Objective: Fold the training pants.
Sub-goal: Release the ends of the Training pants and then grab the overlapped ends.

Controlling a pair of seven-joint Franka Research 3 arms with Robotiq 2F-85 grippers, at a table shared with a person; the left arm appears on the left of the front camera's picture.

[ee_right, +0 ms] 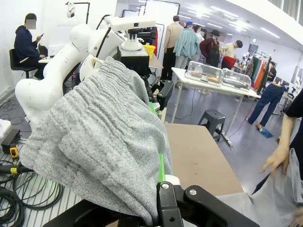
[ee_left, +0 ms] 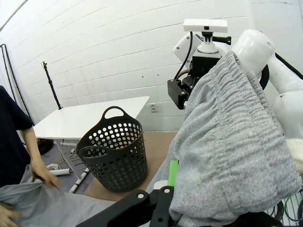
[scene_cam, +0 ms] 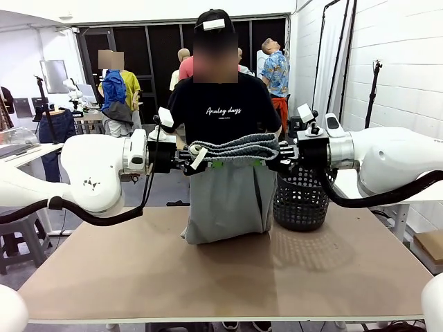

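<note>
The light grey training pants (scene_cam: 228, 197) hang by their gathered waistband, which is stretched level between my two grippers above the table. My left gripper (scene_cam: 196, 160) is shut on the waistband's left end and my right gripper (scene_cam: 278, 156) on its right end. The legs hang down, their lower end held by the person. In the left wrist view the bunched fabric (ee_left: 227, 142) drapes over my own fingers (ee_left: 172, 174). It does the same in the right wrist view (ee_right: 104, 142). The person's hands (ee_left: 45, 176) (ee_right: 277, 158) hold the lower cloth.
A black perforated basket (scene_cam: 301, 197) stands on the table's far right, close to the hanging pants and under my right gripper. The person stands at the far edge behind the pants. The brown tabletop in front of the pants is bare.
</note>
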